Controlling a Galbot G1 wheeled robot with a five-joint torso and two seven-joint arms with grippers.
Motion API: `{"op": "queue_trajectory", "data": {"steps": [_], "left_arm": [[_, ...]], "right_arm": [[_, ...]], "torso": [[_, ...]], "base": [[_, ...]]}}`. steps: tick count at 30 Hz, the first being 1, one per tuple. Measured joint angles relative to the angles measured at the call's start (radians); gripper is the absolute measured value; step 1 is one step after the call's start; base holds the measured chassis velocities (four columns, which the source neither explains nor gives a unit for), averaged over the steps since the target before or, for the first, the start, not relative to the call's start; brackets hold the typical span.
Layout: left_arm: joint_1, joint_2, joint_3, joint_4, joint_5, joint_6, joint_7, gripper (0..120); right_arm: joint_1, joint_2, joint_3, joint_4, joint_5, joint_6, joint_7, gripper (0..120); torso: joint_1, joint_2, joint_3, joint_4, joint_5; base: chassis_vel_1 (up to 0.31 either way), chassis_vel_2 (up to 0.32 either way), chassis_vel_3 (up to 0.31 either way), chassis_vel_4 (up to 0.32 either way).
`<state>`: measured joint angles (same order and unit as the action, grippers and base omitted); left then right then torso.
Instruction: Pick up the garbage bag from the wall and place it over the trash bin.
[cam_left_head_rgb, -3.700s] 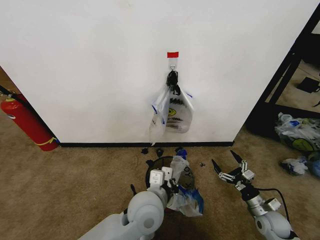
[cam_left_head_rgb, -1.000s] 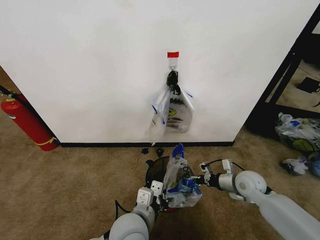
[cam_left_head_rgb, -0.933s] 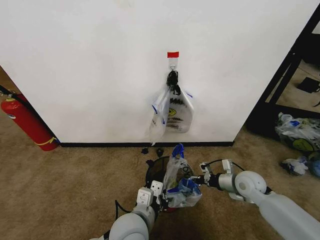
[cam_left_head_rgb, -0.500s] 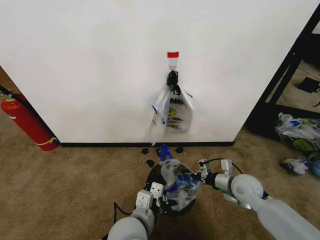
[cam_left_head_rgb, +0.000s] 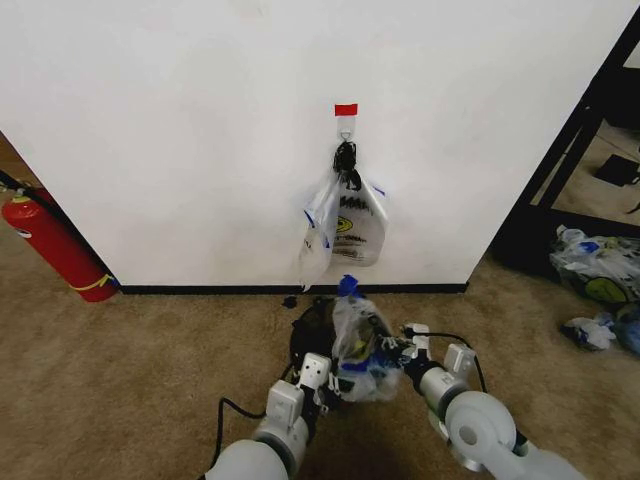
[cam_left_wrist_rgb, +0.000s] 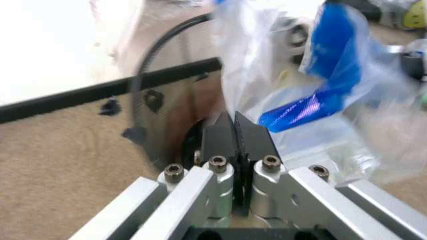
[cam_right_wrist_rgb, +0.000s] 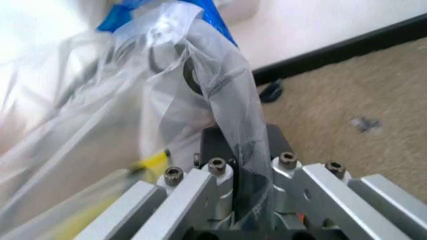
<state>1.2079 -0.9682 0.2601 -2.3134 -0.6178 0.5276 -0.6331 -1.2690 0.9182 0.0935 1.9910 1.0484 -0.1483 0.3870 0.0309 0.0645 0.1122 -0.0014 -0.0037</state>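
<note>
The garbage bag (cam_left_head_rgb: 355, 338), thin whitish plastic with blue handle loops, hangs stretched between my two grippers just above the carpet, in front of the wall (cam_left_head_rgb: 200, 150). My left gripper (cam_left_head_rgb: 330, 373) is shut at its lower left edge. My right gripper (cam_left_head_rgb: 392, 352) is shut on its right side. The left wrist view has the fingers (cam_left_wrist_rgb: 233, 125) pressed together beside the bag (cam_left_wrist_rgb: 333, 100). In the right wrist view a strip of the bag (cam_right_wrist_rgb: 220, 100) runs in between the shut gripper (cam_right_wrist_rgb: 243, 145). Behind the bag stands the black mesh trash bin (cam_left_head_rgb: 308, 335), partly hidden.
A bunch of similar bags (cam_left_head_rgb: 342, 225) hangs on the hook under red tape (cam_left_head_rgb: 345, 109). A red fire extinguisher (cam_left_head_rgb: 55, 245) leans at the left. Stuffed bags (cam_left_head_rgb: 600, 270) lie beside a black frame (cam_left_head_rgb: 560, 170) at the right. Small black bits (cam_left_head_rgb: 290, 301) dot the carpet.
Over the last second the bag has moved toward the wall, and the right arm has drawn in closer to me. Earlier the right gripper was open and away from the bag.
</note>
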Motion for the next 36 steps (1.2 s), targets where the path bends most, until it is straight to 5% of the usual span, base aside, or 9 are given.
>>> {"op": "queue_trajectory", "data": {"steps": [8, 30, 36], "left_arm": [[0.025, 0.039, -0.081, 0.030, 0.005, -0.013, 0.003, 0], [0.035, 0.050, -0.151, 0.180, 0.180, -0.147, 0.140, 0], [0.107, 0.082, -0.232, 0.154, 0.229, -0.197, 0.255, 20]], "right_arm": [[-0.022, 0.051, 0.038, 0.012, 0.001, 0.136, 0.066, 1], [-0.027, 0.008, 0.102, 0.071, 0.107, 0.072, 0.044, 1], [-0.015, 0.021, 0.104, 0.042, 0.056, 0.120, 0.023, 1]], "torso": [[0.000, 0.000, 0.000, 0.0002, 0.0001], [0.000, 0.000, 0.000, 0.0000, 0.0002], [0.000, 0.000, 0.000, 0.0002, 0.0002]], "base": [[0.000, 0.000, 0.000, 0.000], [0.000, 0.000, 0.000, 0.000], [0.000, 0.000, 0.000, 0.000]]}}
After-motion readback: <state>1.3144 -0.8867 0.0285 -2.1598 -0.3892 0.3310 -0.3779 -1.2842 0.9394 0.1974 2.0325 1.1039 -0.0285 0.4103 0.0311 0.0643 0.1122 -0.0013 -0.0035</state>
